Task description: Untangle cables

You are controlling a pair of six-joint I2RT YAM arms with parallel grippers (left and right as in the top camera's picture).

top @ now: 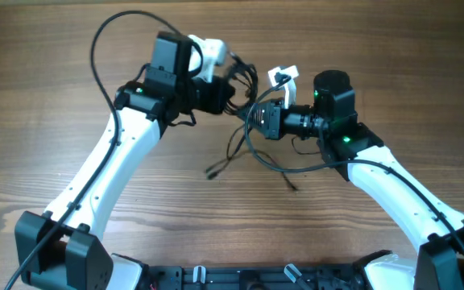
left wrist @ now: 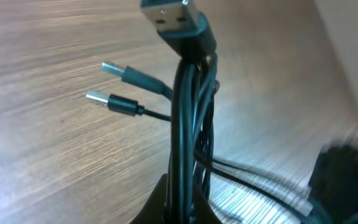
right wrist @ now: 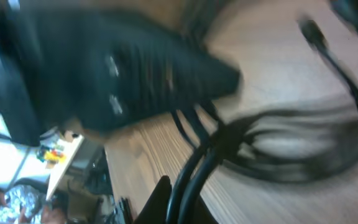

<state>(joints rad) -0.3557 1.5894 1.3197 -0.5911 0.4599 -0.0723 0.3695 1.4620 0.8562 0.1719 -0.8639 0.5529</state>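
Note:
The cables point(top: 252, 145) are thin black wires bunched between my two grippers above the wooden table, with loose ends trailing down above the table. My left gripper point(top: 230, 95) is shut on a bundle of the cables point(left wrist: 188, 124); USB plug ends point(left wrist: 120, 102) stick out past it, one plug point(left wrist: 173, 15) at the top. My right gripper point(top: 258, 119) is shut on two strands of the cables point(right wrist: 194, 171), which run into a blurred tangle point(right wrist: 278, 143). The two grippers are close together, almost touching.
The left arm's dark gripper body point(right wrist: 142, 74) fills much of the right wrist view. Loose cable ends hang above the table point(top: 213, 171) in front of the grippers. Thick robot cables point(top: 103, 40) loop over the left arm.

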